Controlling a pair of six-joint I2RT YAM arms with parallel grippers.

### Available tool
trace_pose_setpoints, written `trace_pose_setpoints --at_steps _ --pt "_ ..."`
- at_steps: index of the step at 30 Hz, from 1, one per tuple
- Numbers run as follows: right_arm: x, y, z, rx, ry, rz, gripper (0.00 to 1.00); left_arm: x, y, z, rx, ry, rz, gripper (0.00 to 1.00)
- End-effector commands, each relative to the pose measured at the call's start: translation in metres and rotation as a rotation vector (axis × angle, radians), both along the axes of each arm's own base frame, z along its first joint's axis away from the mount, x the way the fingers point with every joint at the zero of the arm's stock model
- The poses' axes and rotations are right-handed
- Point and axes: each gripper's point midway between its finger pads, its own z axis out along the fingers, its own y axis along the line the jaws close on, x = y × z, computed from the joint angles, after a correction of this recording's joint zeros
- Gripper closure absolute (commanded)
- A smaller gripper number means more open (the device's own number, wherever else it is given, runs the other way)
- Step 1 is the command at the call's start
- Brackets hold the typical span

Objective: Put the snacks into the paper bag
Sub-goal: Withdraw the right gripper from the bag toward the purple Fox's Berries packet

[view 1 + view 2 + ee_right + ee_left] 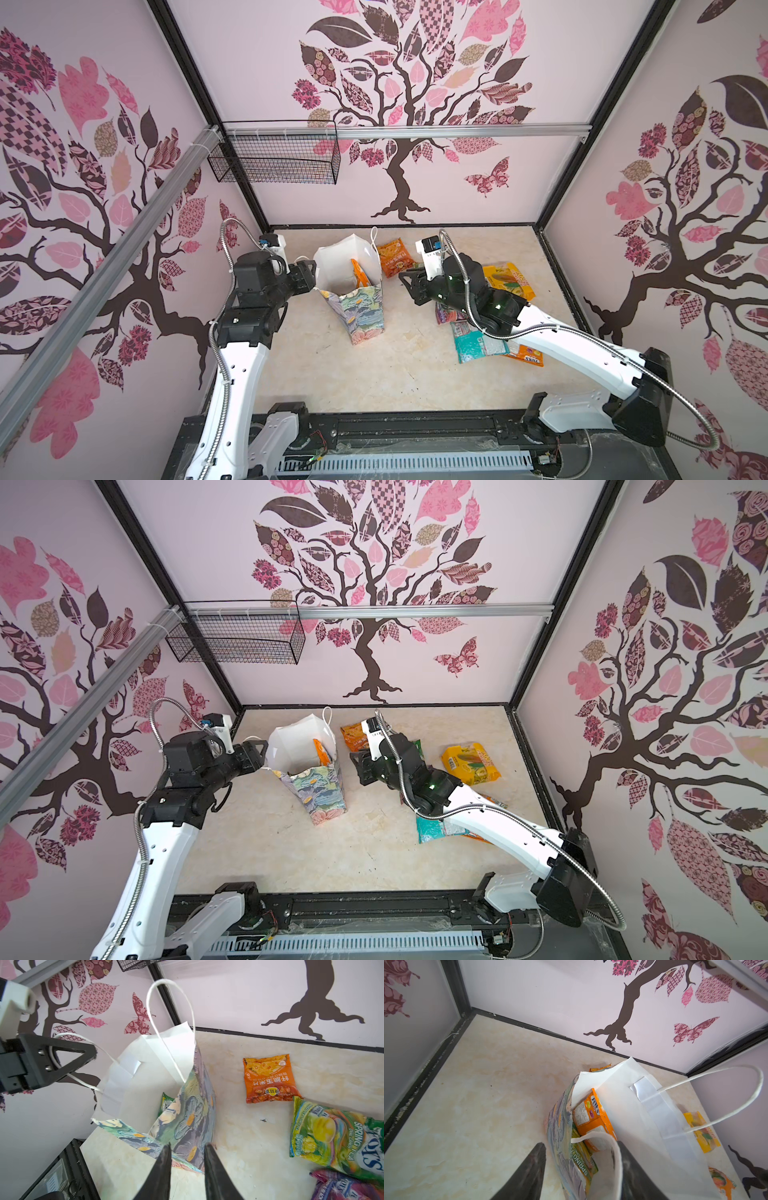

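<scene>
Left wrist view: left gripper [580, 1145], jaws spread, straddling the cord handle of the paper bag [562, 1118]. Both fingers sit outside the bag, with the cord handle [591, 1136] draped between. In the bag just beyond the jaws are the orange-and-white packet [591, 1118] and the bagged green packet [582, 1155].

Right wrist view: right gripper [188, 1146], jaws slightly parted, nothing between them. The bag stands just beyond the tips. To one side, on the table [249, 1126], are the orange packet [268, 1078], loose green packet [332, 1138] and purple packet [342, 1186].
</scene>
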Motion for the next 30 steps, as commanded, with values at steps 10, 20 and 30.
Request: trace_pose_setpoints --at_steps 10,20,30 --pt "0.019 -0.014 0.009 0.033 -0.015 -0.047 0.70 -0.012 -0.001 0.012 0.010 -0.088 -0.008 0.83" --pt "0.025 -0.022 -0.011 -0.026 0.036 -0.075 0.70 -0.009 -0.004 0.006 -0.002 -0.073 -0.026 1.00" --pt "0.054 -0.073 -0.072 -0.178 0.162 -0.242 0.65 -0.009 0.005 0.003 0.023 -0.066 0.019 1.00"
